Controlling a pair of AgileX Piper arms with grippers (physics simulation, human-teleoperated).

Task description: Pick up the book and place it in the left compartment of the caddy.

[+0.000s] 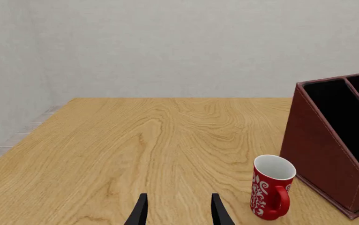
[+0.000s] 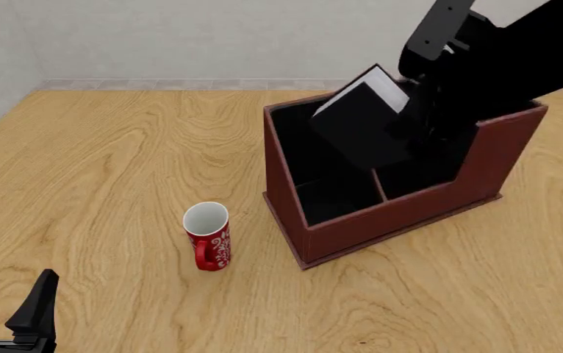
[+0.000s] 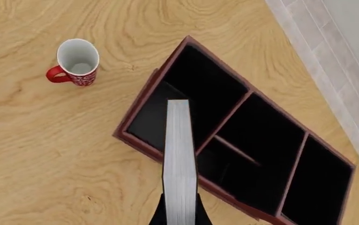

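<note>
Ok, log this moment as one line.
right gripper: shut on book | book: above caddy, not released | left gripper: open, idle | mug: upright

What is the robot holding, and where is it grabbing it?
The right gripper holds the book above the caddy, pinching its two covers at one end. The left gripper is open, holding nothing.

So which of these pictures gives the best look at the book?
The front view: the book shows its black cover and white page edges, tilted above the caddy, held in the right claw. The right wrist view shows only its page edges end-on. The left wrist view doesn't show it.
</note>
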